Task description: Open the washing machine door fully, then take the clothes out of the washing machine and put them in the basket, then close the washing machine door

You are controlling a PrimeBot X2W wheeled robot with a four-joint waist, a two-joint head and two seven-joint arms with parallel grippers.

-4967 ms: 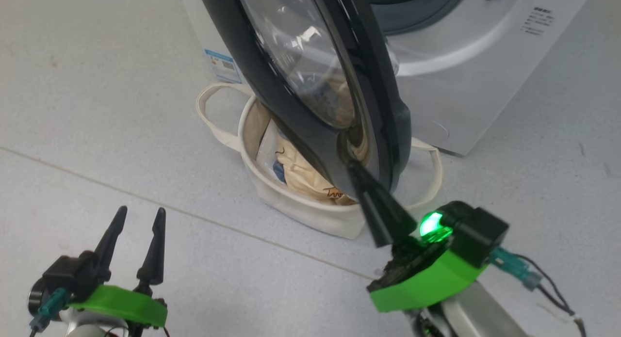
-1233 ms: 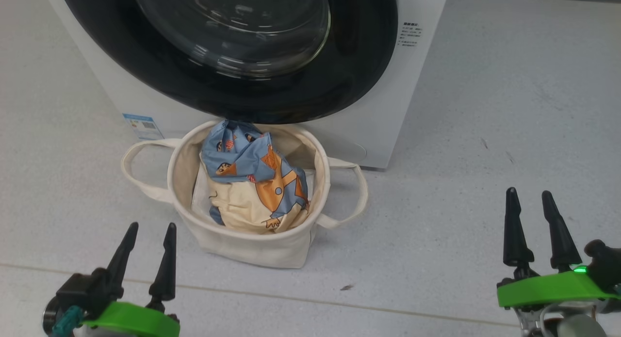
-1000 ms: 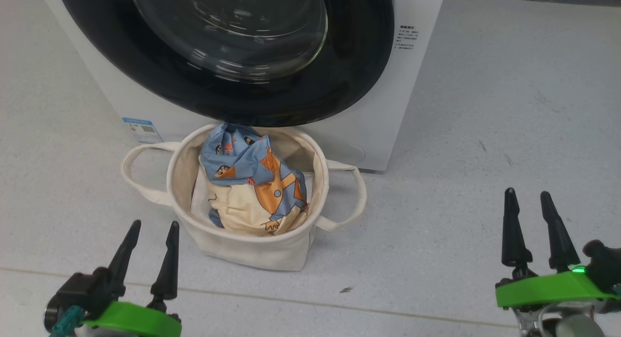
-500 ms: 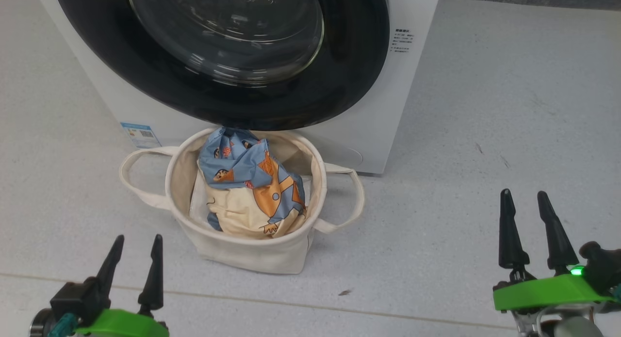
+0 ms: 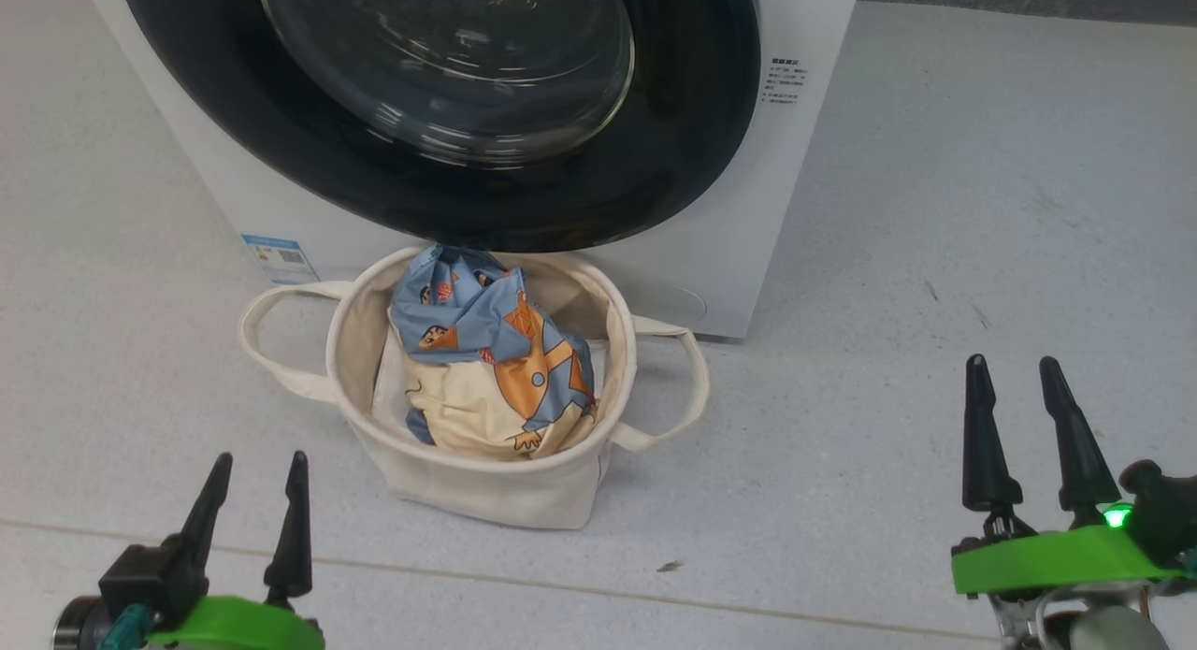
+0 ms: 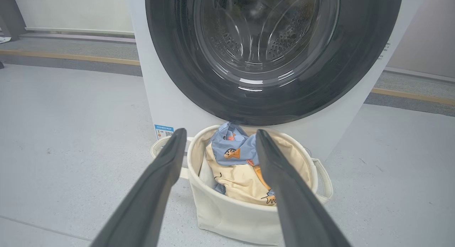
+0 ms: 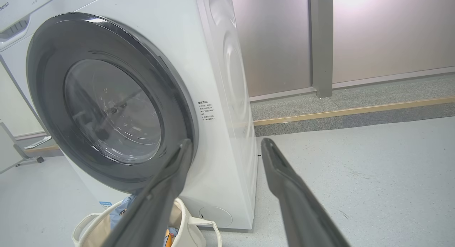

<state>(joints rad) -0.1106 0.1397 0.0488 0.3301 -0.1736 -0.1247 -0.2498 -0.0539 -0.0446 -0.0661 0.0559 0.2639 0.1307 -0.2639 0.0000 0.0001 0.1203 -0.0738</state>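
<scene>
The washing machine door (image 5: 449, 98) lies shut flat against the white washing machine (image 5: 711, 248); its black rim and glass also face me in the left wrist view (image 6: 270, 51) and the right wrist view (image 7: 110, 108). Directly below it stands the cream basket (image 5: 486, 486), holding the blue and cream printed clothes (image 5: 496, 369). My left gripper (image 5: 260, 459) hangs open and empty at the lower left, short of the basket. My right gripper (image 5: 1013, 362) is open and empty at the lower right, well clear of the machine.
Grey floor (image 5: 935, 257) spreads to the right of the machine and in front of the basket, crossed by a thin seam (image 5: 748, 608). A raised grey kerb with a yellow strip (image 7: 355, 113) and a pale wall run behind the machine.
Five seconds ago the door stood open with my right gripper at its lower edge; now it is shut and that gripper is drawn back. Over the last second only the camera shifted slightly.
</scene>
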